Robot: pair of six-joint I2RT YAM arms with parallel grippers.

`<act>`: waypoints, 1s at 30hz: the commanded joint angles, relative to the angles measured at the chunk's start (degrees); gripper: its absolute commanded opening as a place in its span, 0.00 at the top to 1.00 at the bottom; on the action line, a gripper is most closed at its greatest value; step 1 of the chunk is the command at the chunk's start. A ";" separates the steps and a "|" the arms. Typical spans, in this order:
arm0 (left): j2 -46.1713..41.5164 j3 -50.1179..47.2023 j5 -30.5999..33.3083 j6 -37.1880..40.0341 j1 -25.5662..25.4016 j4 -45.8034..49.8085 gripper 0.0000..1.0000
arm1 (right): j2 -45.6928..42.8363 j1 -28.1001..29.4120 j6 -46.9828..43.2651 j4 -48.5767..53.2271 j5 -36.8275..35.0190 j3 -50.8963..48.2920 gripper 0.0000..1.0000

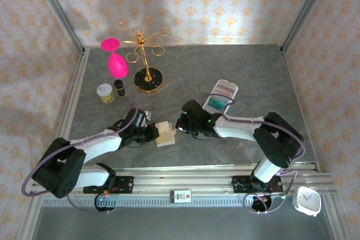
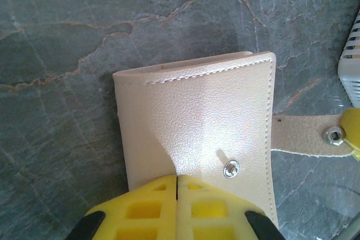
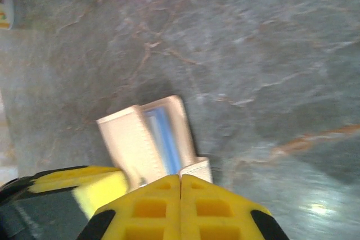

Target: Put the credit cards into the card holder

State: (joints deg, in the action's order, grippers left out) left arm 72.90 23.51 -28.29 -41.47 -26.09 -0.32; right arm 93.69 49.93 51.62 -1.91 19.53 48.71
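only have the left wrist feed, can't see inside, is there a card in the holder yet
observer: yes, the right wrist view shows a blue card in the open card holder
operator: what's the right gripper doing
observer: the right gripper is shut on the holder's strap
operator: any more cards around
observer: the top view shows teal and pink cards in a white tray just past the right gripper

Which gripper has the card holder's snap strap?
The right gripper, shut on the strap end; the left gripper, also shut, presses the card holder front face.
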 commanded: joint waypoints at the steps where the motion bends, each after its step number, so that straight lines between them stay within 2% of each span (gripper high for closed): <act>1: 1.60 -0.25 -0.49 1.27 0.47 1.03 0.95 | 3.02 1.67 -1.66 -1.61 1.72 3.98 1.00; 7: 3.03 0.08 -0.91 1.13 0.47 0.51 0.96 | 9.26 3.14 -3.71 -0.22 4.55 9.12 1.00; 13: 2.91 0.14 -0.84 1.22 0.47 0.49 0.96 | 12.87 3.94 -7.23 5.86 3.46 12.39 1.00; 22: 3.29 0.31 -0.80 1.21 0.48 0.49 0.96 | 8.87 3.94 -9.45 13.03 -4.50 13.33 1.00; 30: 3.63 0.75 -0.89 1.54 0.48 0.58 0.96 | 10.20 4.03 -11.01 12.74 -1.84 14.37 1.00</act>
State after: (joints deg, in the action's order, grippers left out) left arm 75.05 23.94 -29.82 -41.45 -25.76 -1.93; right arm 103.66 53.69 42.00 8.80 18.02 61.82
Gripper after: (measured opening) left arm 0.044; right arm 0.048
